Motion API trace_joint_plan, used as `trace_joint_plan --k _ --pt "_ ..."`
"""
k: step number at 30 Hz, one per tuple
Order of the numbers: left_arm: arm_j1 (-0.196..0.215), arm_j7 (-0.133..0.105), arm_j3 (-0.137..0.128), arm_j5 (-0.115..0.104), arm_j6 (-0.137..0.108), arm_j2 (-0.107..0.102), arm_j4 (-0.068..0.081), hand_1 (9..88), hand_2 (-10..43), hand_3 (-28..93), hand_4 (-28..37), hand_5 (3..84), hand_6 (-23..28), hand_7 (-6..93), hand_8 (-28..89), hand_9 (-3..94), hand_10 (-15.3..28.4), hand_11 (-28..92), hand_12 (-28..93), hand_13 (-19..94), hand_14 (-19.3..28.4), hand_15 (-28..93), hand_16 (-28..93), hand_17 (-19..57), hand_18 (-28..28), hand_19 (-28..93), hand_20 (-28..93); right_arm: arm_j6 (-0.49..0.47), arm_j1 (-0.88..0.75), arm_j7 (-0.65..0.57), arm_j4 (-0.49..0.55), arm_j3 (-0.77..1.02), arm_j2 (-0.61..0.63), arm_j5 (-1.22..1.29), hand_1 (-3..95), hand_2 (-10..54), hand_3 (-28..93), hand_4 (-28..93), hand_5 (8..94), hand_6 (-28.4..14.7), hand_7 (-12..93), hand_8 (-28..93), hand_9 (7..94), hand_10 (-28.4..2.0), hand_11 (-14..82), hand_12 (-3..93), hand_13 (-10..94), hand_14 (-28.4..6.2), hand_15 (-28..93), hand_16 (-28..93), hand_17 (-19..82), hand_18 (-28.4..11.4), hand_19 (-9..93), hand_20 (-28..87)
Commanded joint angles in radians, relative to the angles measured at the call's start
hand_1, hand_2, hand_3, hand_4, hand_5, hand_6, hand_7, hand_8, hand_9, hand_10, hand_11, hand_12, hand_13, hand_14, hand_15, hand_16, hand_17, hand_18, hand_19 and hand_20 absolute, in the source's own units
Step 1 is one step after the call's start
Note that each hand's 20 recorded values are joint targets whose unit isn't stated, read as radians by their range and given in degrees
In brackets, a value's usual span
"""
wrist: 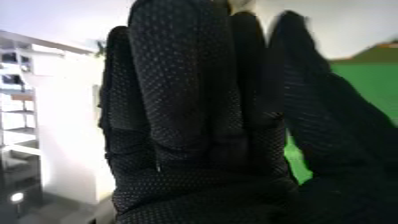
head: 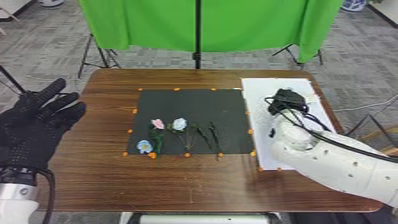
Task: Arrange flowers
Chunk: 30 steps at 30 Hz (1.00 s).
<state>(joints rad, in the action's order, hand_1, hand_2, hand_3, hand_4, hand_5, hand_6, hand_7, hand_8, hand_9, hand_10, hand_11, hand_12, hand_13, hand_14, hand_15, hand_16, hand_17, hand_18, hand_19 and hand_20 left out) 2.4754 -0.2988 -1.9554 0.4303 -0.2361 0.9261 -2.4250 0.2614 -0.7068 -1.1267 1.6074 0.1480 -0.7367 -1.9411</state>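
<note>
Laterally, the left hand [head: 37, 122] was released, outboard of the dark mat [head: 182, 102]. The mat carried a blue flower [head: 144, 146], a pink rose [head: 158, 124], a white rose [head: 179, 124] and green stems [head: 214, 135] — axes roughly front-to-back. The right hand [head: 288, 100], fingers straight, was nearer the stems — approach likely required leftward, robotward travel.

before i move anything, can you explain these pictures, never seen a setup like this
This is a two-armed robot. One picture looks down from its head; the other, from its right wrist, shows its gloved right hand close up. On the table lies a dark mat with a pink flower, a pale flower, a blue flower and green sprigs. The right hand is over the white sheet; the left hand is open at the table's left side. Neither seems to hold anything.
</note>
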Motion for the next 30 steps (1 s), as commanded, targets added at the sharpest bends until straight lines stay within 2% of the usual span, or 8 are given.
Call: trace_joint_plan --k 1,13,17,19,20,22,27,30 --pt "-0.006 0.016 0.011 0.0 0.001 0.006 0.011 22.1 8.3 77 -26.2 37.2 10.7 15.3 -10 34.4 22.1 30 12 26 28.4 60 -13 -6.0 26.7 65 16 0.044 0.009 0.0 -0.009 -0.042 0.005 -0.081 54.7 -9.5 70 -28 81.5 1.1 24 3 91.0 -8.1 11.9 26.6 85 -5.1 51 17 40 -18.5 88 -6" --pt "-0.017 0.036 0.013 0.002 0.006 0.001 0.017 22.0 8.2 78 -26.2 37.3 10.7 15.1 -10 34.4 22.1 31 12 26 28.4 60 -13 -5.9 26.7 65 16 0.179 0.054 -0.046 0.008 -0.103 0.031 -0.206 56.3 -9.5 73 -28 84.0 0.1 24 4 93.6 -6.7 10.8 30.4 86 -3.0 51 21 39 -17.6 90 -3" --pt "-0.017 0.039 0.011 0.003 0.006 0.002 0.017 22.0 8.2 78 -26.2 37.2 10.7 15.1 -10 34.4 22.1 31 12 26 28.4 60 -13 -5.9 26.7 65 16 0.097 0.028 -0.024 0.045 -0.045 0.043 -0.138 52.0 -9.5 73 -28 78.3 -0.2 22 2 92.6 -6.8 11.5 29.9 86 -4.2 53 19 39 -18.5 91 -2" --pt "-0.014 0.038 0.01 0.001 0.008 0.001 0.016 22.0 8.2 77 -26.2 37.2 10.7 15.2 -10 34.4 22.1 31 12 26 28.4 60 -13 -6.0 26.7 65 16 0.004 0.007 -0.019 0.075 -0.006 0.053 -0.081 46.1 -9.5 76 -28 70.6 -0.8 18 -6 88.3 -9.3 18.4 23.9 84 -5.2 54 18 37 -19.6 90 -2" --pt "-0.014 0.04 0.009 0.002 0.008 0.001 0.016 22.0 8.2 78 -26.2 37.2 10.6 15.2 -10 34.4 22.1 31 12 26 28.4 60 -13 -6.0 26.7 65 16 -0.011 -0.003 -0.018 0.077 0.006 0.051 -0.071 42.4 -9.5 78 -28 65.8 -1.9 16 -10 84.9 -11.5 22.3 18.8 83 -6.3 55 17 35 -20.4 90 -1" --pt "-0.014 0.036 0.009 0.0 0.007 0.0 0.017 22.0 8.2 77 -26.2 37.2 10.7 15.2 -10 34.4 22.1 31 12 26 28.4 60 -13 -6.0 26.7 65 16 -0.033 -0.019 -0.01 0.08 0.028 0.048 -0.041 38.9 -9.5 78 -28 60.2 -3.1 14 -12 81.3 -13.7 24.0 16.1 81 -7.6 56 17 34 -21.5 89 -1" --pt "-0.013 0.026 0.008 -0.003 0.005 -0.002 0.017 22.0 8.2 77 -26.1 37.2 10.6 15.2 -10 34.4 22.0 31 12 26 28.4 60 -13 -6.0 26.6 65 16 -0.119 -0.048 -0.008 0.08 0.075 0.037 0.003 36.3 -9.5 76 -28 55.5 -3.7 13 -11 78.8 -16.1 22.3 15.0 80 -9.0 56 16 32 -23.1 88 -1" --pt "-0.021 0.028 0.011 -0.002 0.003 -0.003 0.019 22.0 8.1 78 -26.2 37.2 10.6 15.3 -10 34.4 22.0 31 12 26 28.4 60 -13 -5.9 26.7 65 16 -0.169 -0.055 -0.005 0.067 0.081 0.031 -0.009 35.5 -9.5 75 -28 53.6 -3.8 12 -11 77.7 -16.4 21.5 14.7 80 -9.2 56 16 32 -23.4 88 -1"
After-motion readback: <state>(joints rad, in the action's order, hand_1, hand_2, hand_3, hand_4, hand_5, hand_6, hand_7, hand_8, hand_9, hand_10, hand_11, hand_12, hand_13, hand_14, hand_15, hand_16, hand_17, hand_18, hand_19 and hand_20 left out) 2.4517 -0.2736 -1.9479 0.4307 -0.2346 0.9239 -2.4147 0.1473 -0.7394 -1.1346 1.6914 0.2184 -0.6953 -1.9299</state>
